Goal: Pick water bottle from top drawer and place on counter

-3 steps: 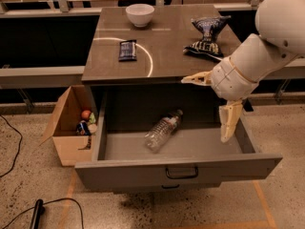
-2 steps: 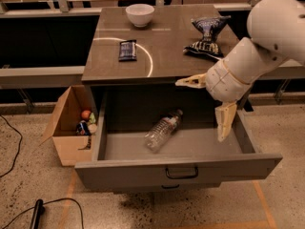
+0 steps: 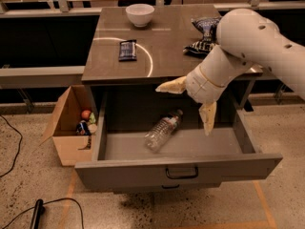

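The water bottle (image 3: 163,129) is clear with a dark cap and lies on its side, slanted, in the middle of the open top drawer (image 3: 177,168). The drawer is grey with a dark handle at its front centre. My gripper (image 3: 188,104) hangs over the drawer's right half, above and to the right of the bottle. Its two pale fingers are spread wide apart, one pointing left (image 3: 170,86), one pointing down (image 3: 208,119). It holds nothing. The glossy grey-brown counter (image 3: 167,46) is behind the drawer.
On the counter are a white bowl (image 3: 140,14), a dark snack bar (image 3: 127,50) and a dark chip bag (image 3: 202,32). A brown cardboard box (image 3: 71,123) with small items stands on the floor to the left of the drawer. A cable (image 3: 35,213) lies on the floor.
My arm and gripper have moved left and a little toward the bottle over the drawer. The bottle has not moved.
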